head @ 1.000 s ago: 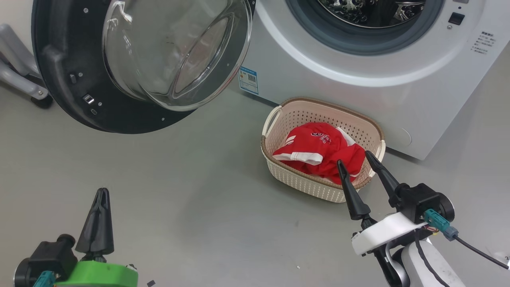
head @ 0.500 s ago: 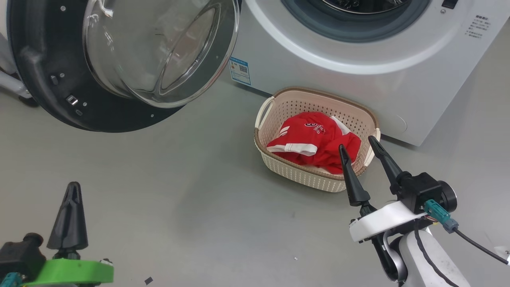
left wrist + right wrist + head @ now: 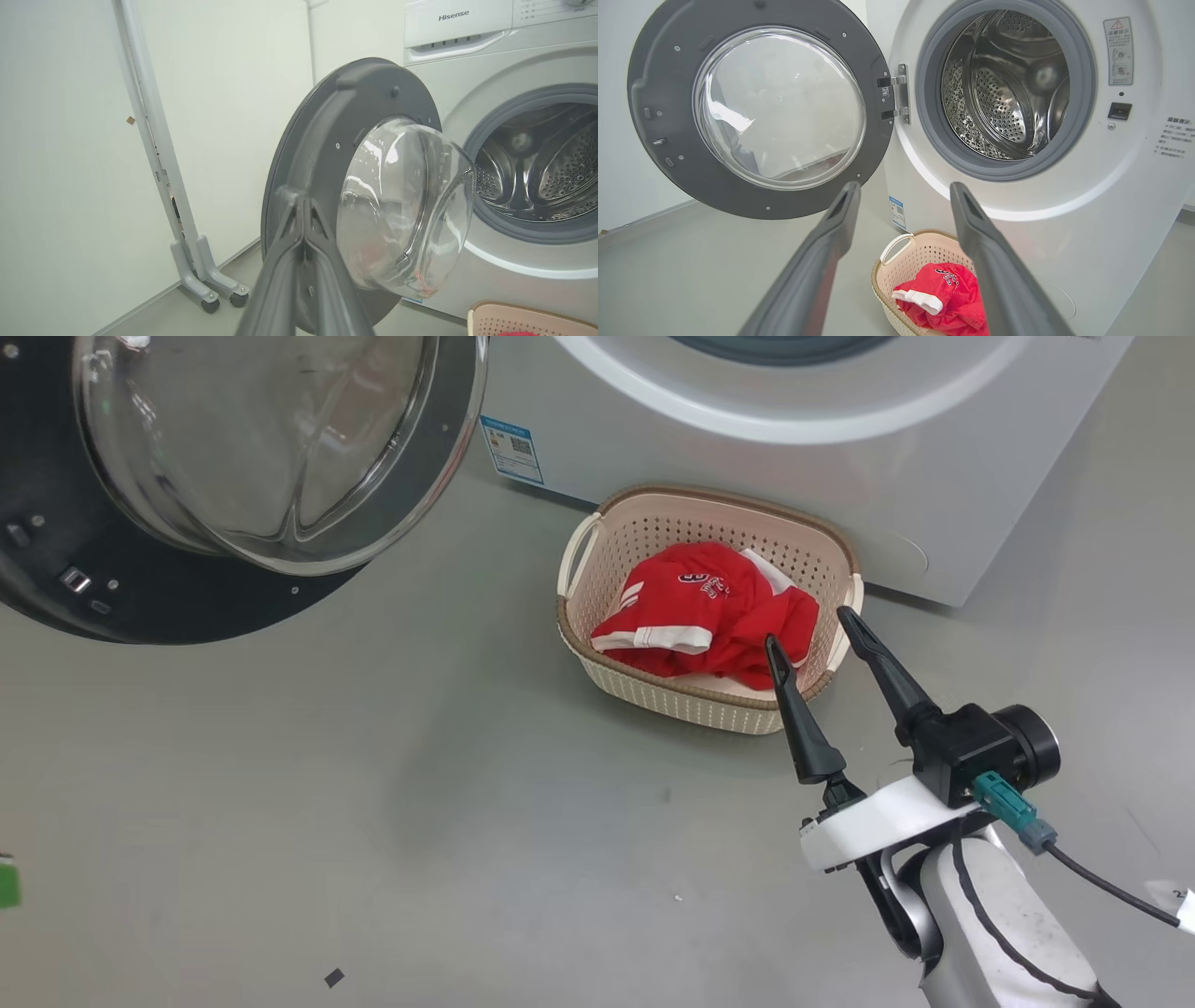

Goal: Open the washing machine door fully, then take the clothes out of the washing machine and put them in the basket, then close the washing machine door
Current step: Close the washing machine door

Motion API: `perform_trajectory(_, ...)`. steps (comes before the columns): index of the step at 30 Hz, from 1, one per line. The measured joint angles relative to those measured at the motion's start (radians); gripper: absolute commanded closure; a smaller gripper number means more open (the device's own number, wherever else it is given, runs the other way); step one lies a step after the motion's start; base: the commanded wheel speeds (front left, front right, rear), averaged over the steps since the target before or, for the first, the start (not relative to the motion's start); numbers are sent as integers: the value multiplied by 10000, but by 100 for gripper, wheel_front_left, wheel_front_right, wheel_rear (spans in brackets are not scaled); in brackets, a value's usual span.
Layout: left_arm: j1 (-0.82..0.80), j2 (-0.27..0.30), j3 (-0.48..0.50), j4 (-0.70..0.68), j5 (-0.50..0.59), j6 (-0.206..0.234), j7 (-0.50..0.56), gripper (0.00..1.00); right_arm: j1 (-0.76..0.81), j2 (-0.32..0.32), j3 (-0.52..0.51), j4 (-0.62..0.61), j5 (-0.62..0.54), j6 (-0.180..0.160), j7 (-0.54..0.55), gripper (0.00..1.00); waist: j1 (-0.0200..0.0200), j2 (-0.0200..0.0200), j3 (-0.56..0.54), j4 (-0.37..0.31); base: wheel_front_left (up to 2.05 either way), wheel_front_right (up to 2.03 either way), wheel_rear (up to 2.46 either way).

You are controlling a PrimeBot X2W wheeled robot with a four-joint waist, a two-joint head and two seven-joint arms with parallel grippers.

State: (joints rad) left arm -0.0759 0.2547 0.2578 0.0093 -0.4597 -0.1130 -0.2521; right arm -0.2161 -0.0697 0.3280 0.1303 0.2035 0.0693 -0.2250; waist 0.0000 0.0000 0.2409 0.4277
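Observation:
The washing machine door hangs open to the left of the white washing machine, its glass bowl bulging toward me. In the right wrist view the door stands swung wide and the steel drum shows no fabric. The clothes, red with white stripes, lie in the cream basket on the floor before the machine. My right gripper hovers open over the basket's near right corner, nothing between its fingers. In the left wrist view my left gripper is shut and empty, pointing at the door.
A grey wheeled stand leans by the white wall left of the door. A small dark scrap lies on the grey floor. Open floor stretches left of the basket.
The head camera has shifted, so the whole scene slid left and up. The left gripper's fingers stayed shut and left the head view at the lower left. The right gripper stays open.

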Motion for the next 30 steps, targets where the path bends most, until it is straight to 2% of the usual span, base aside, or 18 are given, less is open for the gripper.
perform_trajectory(5,-463,828,932,215,-631,-69,61,100,-215,-81,174,-48,-174,2,104,0,0,0,275,-275,0,0,0)
perform_trajectory(11,-1099,1708,1693,867,-1680,-73,690,100,-453,-146,261,-303,-305,0,324,0,0,0,668,-573,0,0,0)
perform_trajectory(17,-2358,1825,2449,1749,-3670,-77,1574,100,-566,-245,341,-428,-407,0,527,0,0,0,1111,-805,0,0,0)
perform_trajectory(23,-3744,2073,3526,3354,-5779,-59,2679,100,-734,-267,376,-629,-583,-2,665,0,0,0,1532,-1039,0,0,0)
perform_trajectory(27,-4600,2153,3998,4435,-6606,282,3331,100,-848,-316,401,-640,-656,0,746,0,1,0,1815,-1168,0,0,0)
perform_trajectory(30,-5354,2144,4600,5164,-7626,621,3714,100,-886,-332,401,-671,-667,0,759,0,0,0,1987,-1279,0,0,0)
